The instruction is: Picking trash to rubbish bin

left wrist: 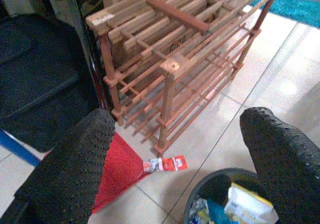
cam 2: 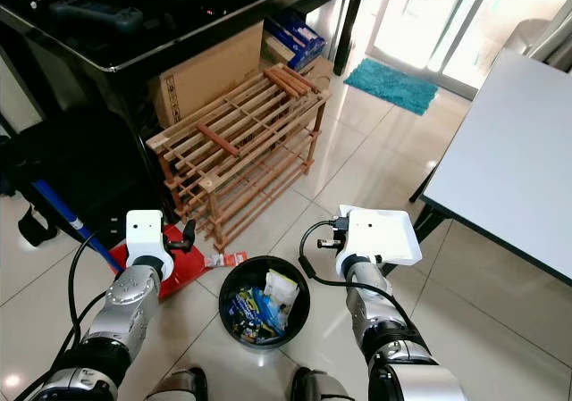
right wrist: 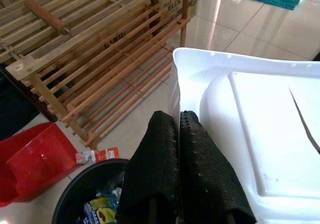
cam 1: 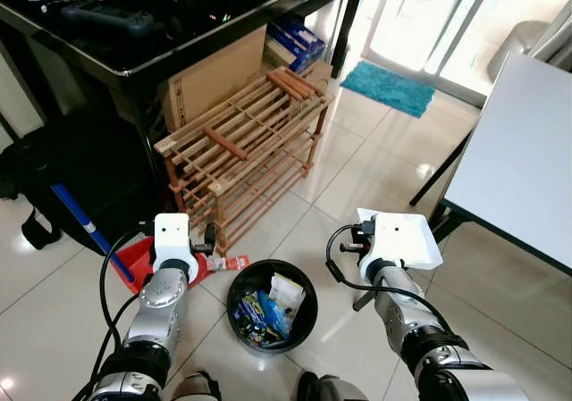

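1. Floor [cam 1: 357,164]: glossy pale tiles, with one teal mat [cam 1: 388,87] lying before a glass door.
2. Furniture: one black worktop [cam 1: 161,44] at the rear, a cardboard box [cam 1: 214,75] beneath it; one wooden slatted rack [cam 1: 246,142] standing on the floor in front of them; one white worktop [cam 1: 523,151] on the robot's right.
3. Rubbish bin [cam 1: 271,306]: one, black and round, on the floor between the two arms, holding several wrappers.
4. Trash: one red-and-white wrapper [left wrist: 165,163] flat on the floor, just beside the bin's rim and touching one red dustpan [left wrist: 117,171] near the rack's foot.
5. Left gripper [left wrist: 180,159]: fingers [left wrist: 75,169] wide apart, above the wrapper.
6. Right gripper [right wrist: 177,169]: fingers together, clamped on the edge of one white foam tray [right wrist: 255,134], held to the right of the bin.
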